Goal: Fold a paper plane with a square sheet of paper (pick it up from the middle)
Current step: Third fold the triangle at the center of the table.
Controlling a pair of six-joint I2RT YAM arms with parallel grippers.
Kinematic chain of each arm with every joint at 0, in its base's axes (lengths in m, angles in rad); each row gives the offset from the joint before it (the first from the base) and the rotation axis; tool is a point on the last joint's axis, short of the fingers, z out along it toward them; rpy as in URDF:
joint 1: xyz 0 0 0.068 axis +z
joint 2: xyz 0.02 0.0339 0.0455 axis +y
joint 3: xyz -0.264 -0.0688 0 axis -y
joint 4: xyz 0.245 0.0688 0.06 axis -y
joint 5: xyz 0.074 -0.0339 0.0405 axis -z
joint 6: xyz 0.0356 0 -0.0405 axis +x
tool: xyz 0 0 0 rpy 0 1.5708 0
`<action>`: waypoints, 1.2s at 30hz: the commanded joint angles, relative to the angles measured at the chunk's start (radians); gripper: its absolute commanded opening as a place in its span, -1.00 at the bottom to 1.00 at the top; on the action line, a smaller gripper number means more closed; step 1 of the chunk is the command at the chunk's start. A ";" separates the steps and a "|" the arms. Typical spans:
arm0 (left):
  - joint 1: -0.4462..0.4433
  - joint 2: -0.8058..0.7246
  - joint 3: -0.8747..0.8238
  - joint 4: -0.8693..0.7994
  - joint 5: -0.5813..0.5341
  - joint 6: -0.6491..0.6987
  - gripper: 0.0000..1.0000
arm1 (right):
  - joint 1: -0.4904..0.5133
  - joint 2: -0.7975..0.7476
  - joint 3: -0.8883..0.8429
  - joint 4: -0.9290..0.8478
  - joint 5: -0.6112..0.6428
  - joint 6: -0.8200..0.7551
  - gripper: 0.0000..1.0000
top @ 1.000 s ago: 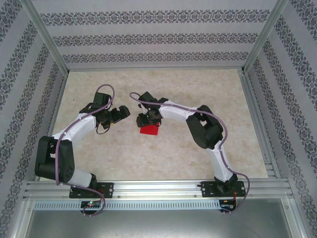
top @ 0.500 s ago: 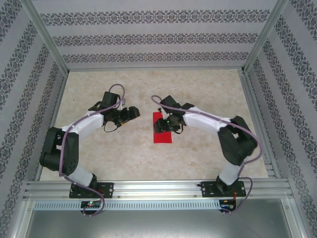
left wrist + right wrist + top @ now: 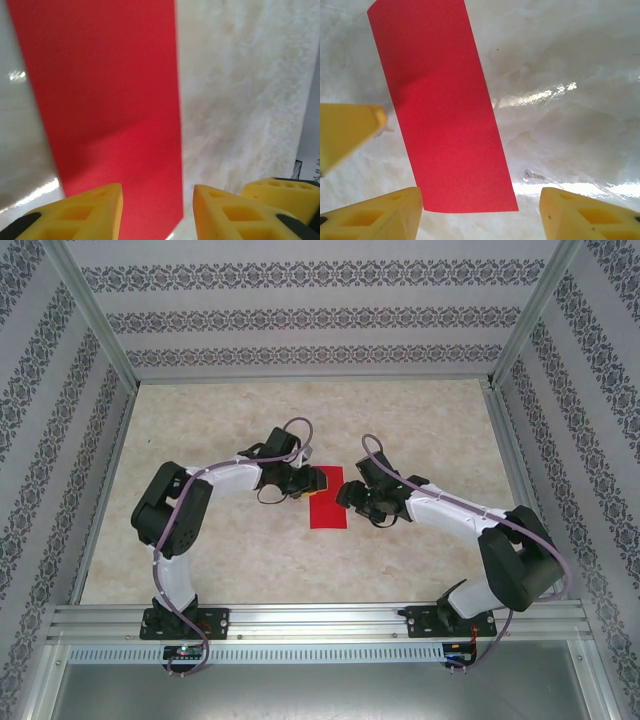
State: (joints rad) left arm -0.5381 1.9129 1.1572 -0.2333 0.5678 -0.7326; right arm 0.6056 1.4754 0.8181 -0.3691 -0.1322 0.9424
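The red sheet of paper (image 3: 327, 508), doubled into a narrow strip, lies flat on the table (image 3: 430, 420) between the left gripper (image 3: 308, 481) and right gripper (image 3: 347, 492), both open-jawed and empty, with nose folds apparently next, demanding a clean corner pinch.

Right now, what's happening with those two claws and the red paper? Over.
Left gripper open, low over the red paper. Right gripper open, beside it. Paper lying on table, not held. Nothing in the way.
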 commanded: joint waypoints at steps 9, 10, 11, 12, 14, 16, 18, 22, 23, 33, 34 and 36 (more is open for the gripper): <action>-0.014 0.082 0.042 -0.010 -0.054 -0.010 -0.20 | 0.003 0.097 0.030 0.064 -0.066 0.036 0.12; -0.014 0.084 0.037 -0.023 -0.068 -0.012 -0.21 | 0.004 0.103 0.031 0.055 -0.067 0.038 0.12; -0.014 0.084 0.032 -0.031 -0.074 -0.013 -0.21 | 0.006 0.107 0.032 0.053 -0.067 0.038 0.12; -0.015 0.084 0.027 -0.039 -0.083 -0.014 -0.21 | 0.007 0.111 0.034 0.050 -0.067 0.040 0.12; -0.013 0.084 0.020 -0.054 -0.101 -0.020 -0.21 | 0.010 0.122 0.037 0.042 -0.067 0.038 0.12; -0.013 0.090 0.008 -0.052 -0.103 -0.039 -0.21 | 0.013 0.136 0.041 0.038 -0.076 0.031 0.12; -0.009 0.100 0.004 -0.052 -0.097 -0.047 -0.21 | 0.021 0.144 0.043 0.041 -0.089 0.024 0.13; -0.002 0.113 -0.010 -0.048 -0.095 -0.069 -0.22 | 0.034 0.168 0.058 0.024 -0.107 0.013 0.12; -0.001 0.113 -0.013 -0.048 -0.097 -0.072 -0.21 | 0.035 0.174 0.062 0.016 -0.112 0.011 0.12; 0.005 0.115 -0.027 -0.063 -0.120 -0.074 -0.22 | 0.047 0.146 0.042 -0.059 -0.071 0.007 0.16; 0.005 0.115 -0.027 -0.064 -0.119 -0.074 -0.21 | 0.048 0.137 0.035 -0.055 -0.066 0.009 0.16; 0.004 0.115 -0.027 -0.061 -0.115 -0.073 -0.22 | 0.050 0.130 0.018 -0.032 -0.082 0.012 0.16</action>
State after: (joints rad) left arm -0.5373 1.9846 1.1744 -0.2276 0.5198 -0.7948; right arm 0.6422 1.6360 0.8536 -0.3897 -0.2268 0.9672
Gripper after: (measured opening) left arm 0.393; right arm 0.579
